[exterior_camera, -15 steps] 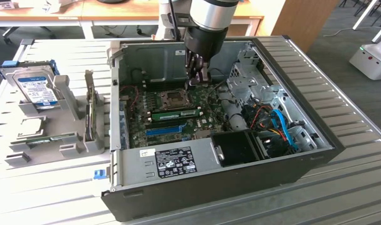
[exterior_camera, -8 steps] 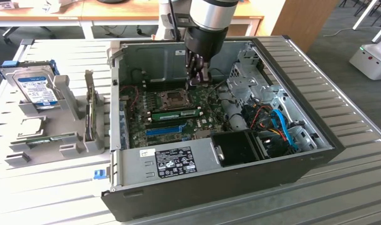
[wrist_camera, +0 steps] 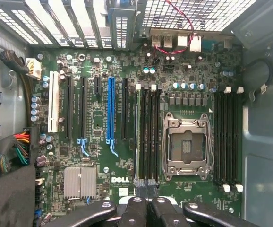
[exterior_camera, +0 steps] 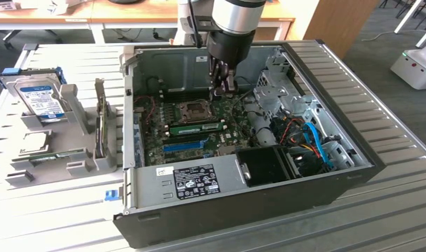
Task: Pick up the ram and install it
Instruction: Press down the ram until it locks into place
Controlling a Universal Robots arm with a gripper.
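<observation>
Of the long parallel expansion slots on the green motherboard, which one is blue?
The blue plastic slot, flanked by black slots. The others in the row are black, except one white slot at the row's end.

Ext. cam sits high and back, looking down at a slant on the open PC case point(exterior_camera: 269, 210) and slatted table point(exterior_camera: 402, 220) — far enough to take in the whole case w/ the arm point(exterior_camera: 231, 31) above it. Wrist cam faces straight down past the gripper point(wrist_camera: 146, 187), close over the motherboard point(wrist_camera: 127, 163). Shared by both — the board's CPU socket point(exterior_camera: 195, 109) and blue slot point(exterior_camera: 183, 145).
</observation>
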